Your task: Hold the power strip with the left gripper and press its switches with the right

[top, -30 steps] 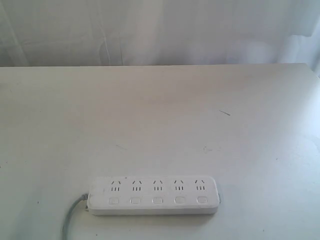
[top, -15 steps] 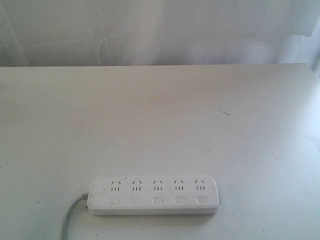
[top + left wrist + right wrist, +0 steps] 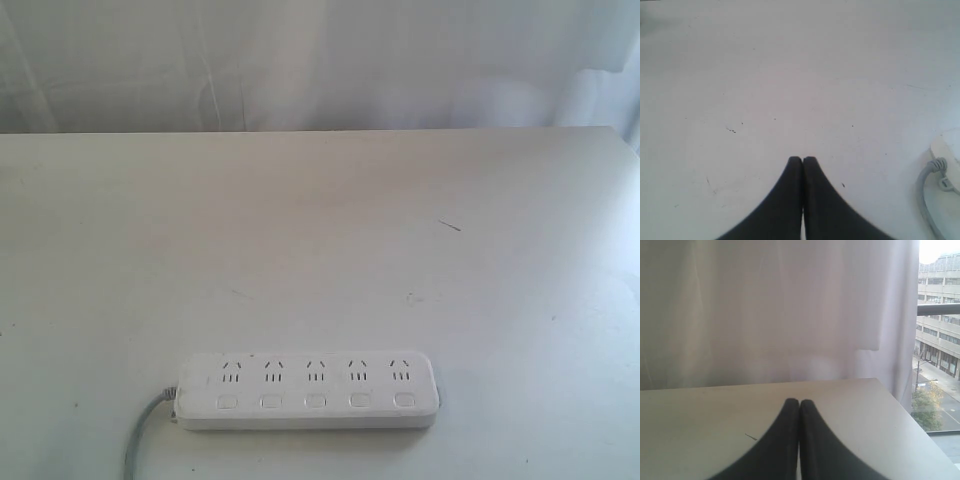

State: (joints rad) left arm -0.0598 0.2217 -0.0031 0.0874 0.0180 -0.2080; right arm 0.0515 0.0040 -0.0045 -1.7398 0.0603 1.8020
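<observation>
Both pincers are pressed together, clear of the strip.
The left gripper (image 3: 802, 159) hangs over the table (image 3: 765, 75); the power strip (image 3: 946, 147) shows its corded end off to one side, apart. The right gripper (image 3: 799, 401) faces the curtain (image 3: 765, 305). The strip lies flat, switches (image 3: 316, 401) up.

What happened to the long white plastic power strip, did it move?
No. The long white plastic power strip keeps its place below the small dark scratch.
</observation>
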